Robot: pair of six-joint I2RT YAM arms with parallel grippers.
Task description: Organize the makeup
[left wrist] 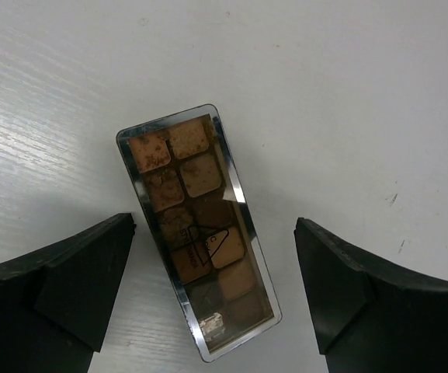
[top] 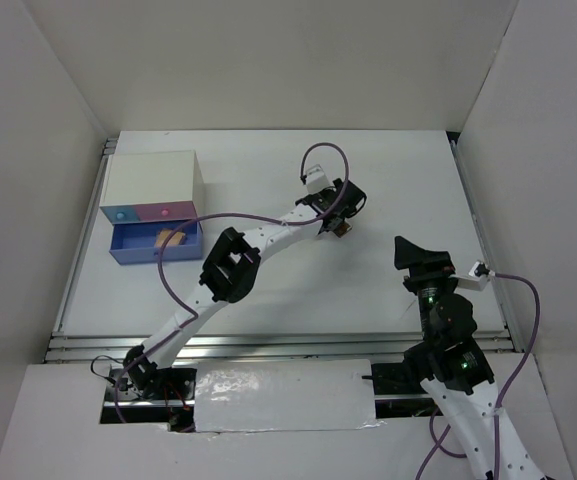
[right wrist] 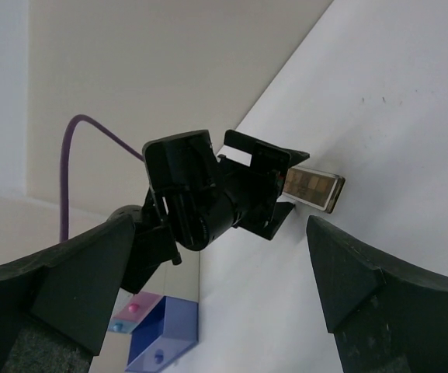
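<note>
A brown eyeshadow palette with a mirrored rim lies flat on the white table. It also shows in the top view and the right wrist view. My left gripper is open and straddles the palette, with a finger on each side and neither touching it. It sits at the table's middle back. My right gripper is open and empty, right of the palette and facing the left gripper. A tan item lies in the open blue drawer. The other makeup is out of view.
A white box with pink and blue drawer fronts stands at the back left, its blue drawer pulled out toward the front. It also shows in the right wrist view. White walls enclose the table on three sides.
</note>
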